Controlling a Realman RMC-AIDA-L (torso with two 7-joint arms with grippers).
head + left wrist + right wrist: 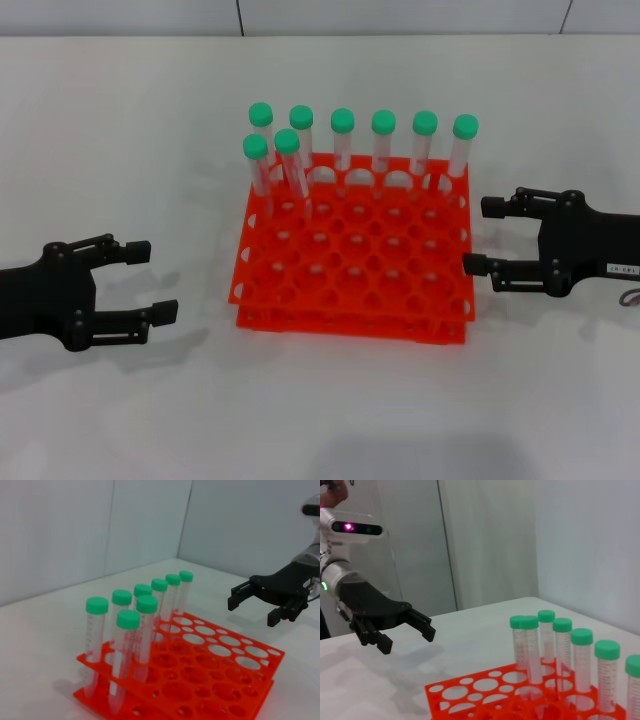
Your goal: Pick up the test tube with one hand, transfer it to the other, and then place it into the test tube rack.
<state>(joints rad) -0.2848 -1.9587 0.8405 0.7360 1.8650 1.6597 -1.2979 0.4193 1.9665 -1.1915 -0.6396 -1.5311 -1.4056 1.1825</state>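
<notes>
The orange-red test tube rack [350, 325] sits mid-table between my two grippers. Several green-capped clear test tubes [342, 135] stand in it: a row along its far edge, plus two more [287, 150] just in front at the far left corner. All look alike, so I cannot tell the task's tube apart. My left gripper [152, 281] hovers left of the rack, open and empty. My right gripper [481, 236], with a small white label, is close to the rack's right edge, also open and empty. No tube is held.
In the left wrist view the rack [225, 680] fills the foreground, with the right gripper [252, 611] beyond it. The right wrist view shows the left gripper [407, 640] past the rack [470, 695]. Grey wall panels stand behind the white table [120, 130].
</notes>
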